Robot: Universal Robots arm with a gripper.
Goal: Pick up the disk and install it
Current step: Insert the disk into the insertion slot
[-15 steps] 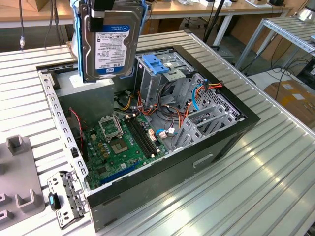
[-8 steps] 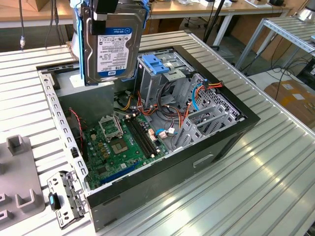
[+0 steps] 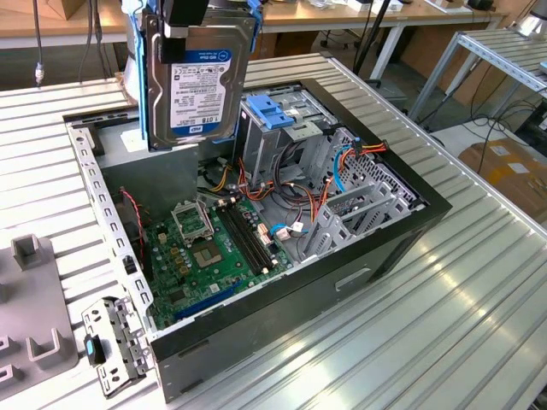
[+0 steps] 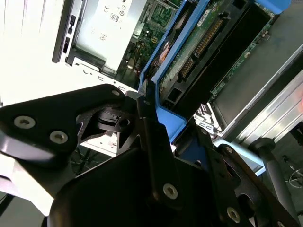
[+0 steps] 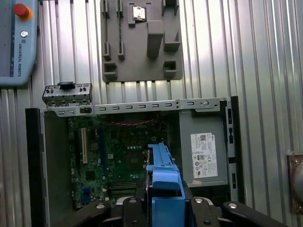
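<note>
Pickup is judged done: disk (image 3: 201, 81) is lifted clear of the table (image 3: 461, 299) and held upright in the air over the open computer case (image 3: 342, 282), just beside the metal cage (image 3: 256, 141). Install is not yet done; the disk is not seated in any bay. Gripper (image 3: 181, 26) is clamped on the blue frame at the disk's top edge, fingers pinched against it from both sides. In the first wrist view the motherboard (image 5: 118, 156) is seen beyond the held disk.
</note>
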